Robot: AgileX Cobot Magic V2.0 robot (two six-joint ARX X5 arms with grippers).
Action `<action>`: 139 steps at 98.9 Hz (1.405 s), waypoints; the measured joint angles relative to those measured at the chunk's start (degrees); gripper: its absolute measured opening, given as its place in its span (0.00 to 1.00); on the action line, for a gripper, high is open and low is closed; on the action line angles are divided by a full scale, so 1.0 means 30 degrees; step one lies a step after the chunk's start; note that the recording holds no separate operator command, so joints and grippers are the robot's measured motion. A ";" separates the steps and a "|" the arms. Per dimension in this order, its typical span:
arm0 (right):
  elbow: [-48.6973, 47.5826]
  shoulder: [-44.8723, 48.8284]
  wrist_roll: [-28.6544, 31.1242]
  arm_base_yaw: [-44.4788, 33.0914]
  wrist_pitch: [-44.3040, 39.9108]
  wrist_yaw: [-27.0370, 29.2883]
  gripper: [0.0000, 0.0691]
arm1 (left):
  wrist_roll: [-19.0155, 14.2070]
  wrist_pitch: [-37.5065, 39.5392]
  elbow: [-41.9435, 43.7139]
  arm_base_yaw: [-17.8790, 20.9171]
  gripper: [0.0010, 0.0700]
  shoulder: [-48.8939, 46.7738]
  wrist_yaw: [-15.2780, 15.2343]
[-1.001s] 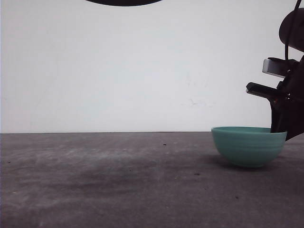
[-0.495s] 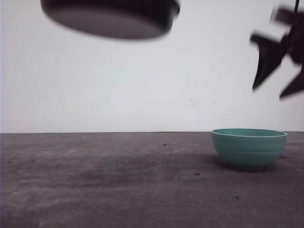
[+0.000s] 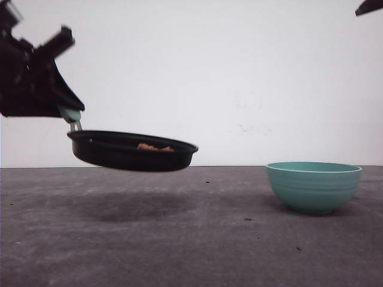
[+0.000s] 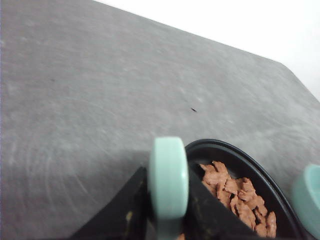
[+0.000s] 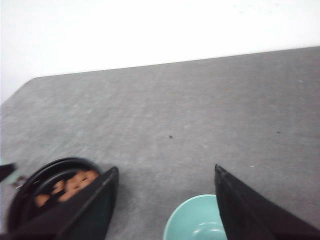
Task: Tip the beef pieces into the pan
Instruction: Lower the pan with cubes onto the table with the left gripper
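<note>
Worktop (image 3: 197, 239): grey, scuffed, broad, backed by a white wall. It carries the bowl; the pan hangs above it and casts a soft shadow on its left half.

Frying pan (image 3: 131, 150): shallow, round, black, held clear of the worktop on the left and roughly level, its far rim dipping only a little. The level hold, I judge, is there to keep the load from sliding out.

Teal bowl (image 3: 313, 185): ribbed, deep, upright on the worktop at the right, well apart from the pan. From the right wrist view its inside looks empty, which suggests the meat came out of it.

Left tool (image 4: 168, 220): dark fingers pressed against either side of the pan's handle, carrying the pan by it.

Right tool (image 5: 165, 200): fingers spread wide with nothing between them, raised above the bowl, apparently parked out of the way.

Handle (image 4: 168, 182): pale mint green, short, angled upward from the pan's rim, which gives a grip clear of the contents.

Beef pieces (image 4: 237, 197): small orange-brown chunks, heaped together inside the pan. The pour looks done.
</note>
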 joint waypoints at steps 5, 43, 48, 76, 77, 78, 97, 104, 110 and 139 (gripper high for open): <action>0.0000 -0.0211 -0.0007 0.0211 -0.0168 0.0007 0.54 | 0.0000 0.0648 0.0000 0.0270 0.07 0.0882 0.0000; 0.0000 -0.0568 -0.0087 0.0634 -0.0969 0.0015 0.54 | -0.0233 0.2178 0.0007 0.1246 0.08 0.4779 0.0175; 0.0000 -0.0568 -0.0102 0.0634 -0.0969 0.0015 0.54 | -0.0233 0.2120 0.0007 0.1253 0.12 0.4830 0.0175; 0.0000 -0.0568 -0.0153 0.0627 -0.0962 0.0015 0.54 | -0.0379 0.1821 0.0007 0.1719 0.72 0.4845 0.0452; 0.0000 -0.0568 -0.0153 0.0627 -0.0962 0.0015 0.54 | -0.0379 0.1778 0.0007 0.1763 0.72 0.4838 0.0568; 0.0000 -0.0568 -0.0160 0.0627 -0.0962 0.0015 0.54 | -0.0386 0.1741 0.0007 0.1800 0.73 0.4830 0.0678; 0.0000 -0.0568 -0.0714 0.0627 -0.0998 0.0066 0.54 | -0.0437 0.0342 0.0007 0.2331 0.75 0.2776 0.2652; 0.0000 -0.0568 -0.0903 0.0627 -0.1042 0.0073 0.54 | -0.0401 -0.0328 0.0007 0.2339 0.75 0.1260 0.2929; 0.0000 -0.0568 -0.0998 0.0627 -0.1078 0.0073 0.54 | -0.0291 -0.1188 0.0007 0.2361 0.75 -0.0189 0.3045; 0.0000 -0.0597 -0.1399 0.0627 -0.1100 0.0044 0.54 | 0.1814 -0.5931 0.0015 0.2069 0.75 -0.8976 0.2616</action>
